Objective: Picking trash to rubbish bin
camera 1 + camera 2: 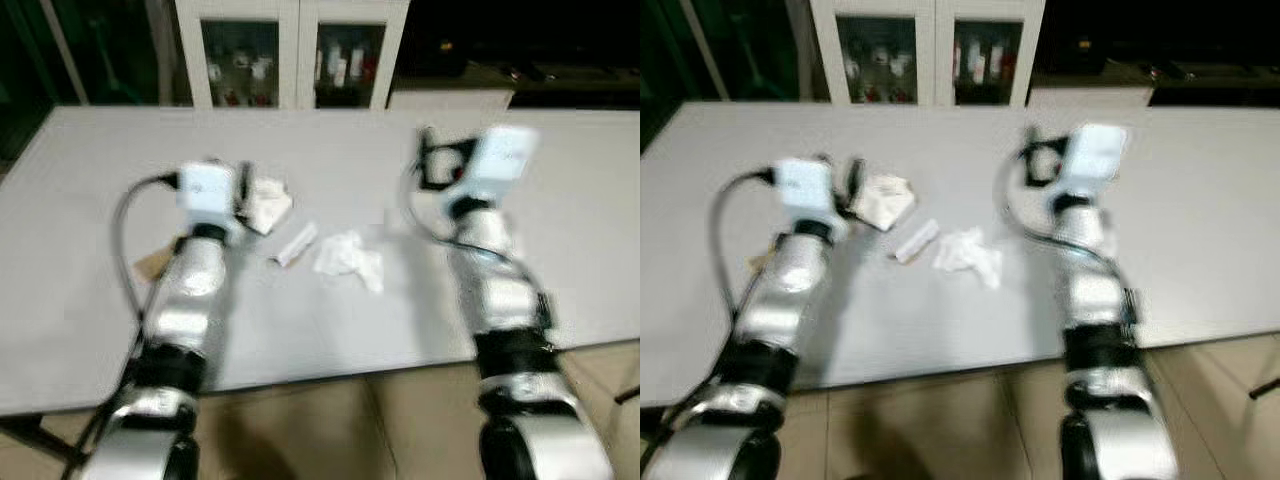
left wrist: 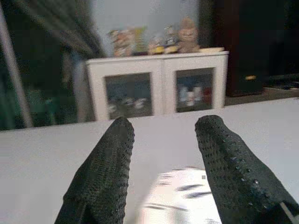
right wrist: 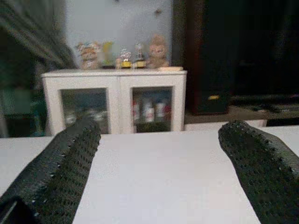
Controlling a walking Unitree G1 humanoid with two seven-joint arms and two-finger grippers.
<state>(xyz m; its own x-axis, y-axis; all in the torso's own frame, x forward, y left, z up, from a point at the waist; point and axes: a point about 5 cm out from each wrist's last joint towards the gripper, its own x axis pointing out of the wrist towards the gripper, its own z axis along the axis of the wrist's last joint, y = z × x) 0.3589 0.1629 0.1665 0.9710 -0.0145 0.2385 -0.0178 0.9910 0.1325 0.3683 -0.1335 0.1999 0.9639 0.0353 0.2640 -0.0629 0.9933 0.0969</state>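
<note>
Three bits of trash lie on the grey table (image 1: pixel 330 330): a crumpled white wrapper (image 1: pixel 266 205), a small rolled paper tube (image 1: pixel 295 245) and a crumpled white tissue (image 1: pixel 350 258). My left gripper (image 1: pixel 244 182) hovers right at the wrapper, open. In the left wrist view the wrapper (image 2: pixel 180 198) lies blurred just below and between the two black fingers (image 2: pixel 105 168). My right gripper (image 1: pixel 428 140) is held over bare table to the right of the tissue, apart from it. In the right wrist view its fingers (image 3: pixel 70 163) stand wide open with nothing between them.
A white cabinet (image 1: pixel 290 50) with glass doors stands behind the table's far edge, with figurines (image 3: pixel 124 55) on top. A brown scrap (image 1: pixel 150 265) lies left of my left arm. The table's near edge (image 1: pixel 330 375) gives way to tan floor (image 1: pixel 400 420).
</note>
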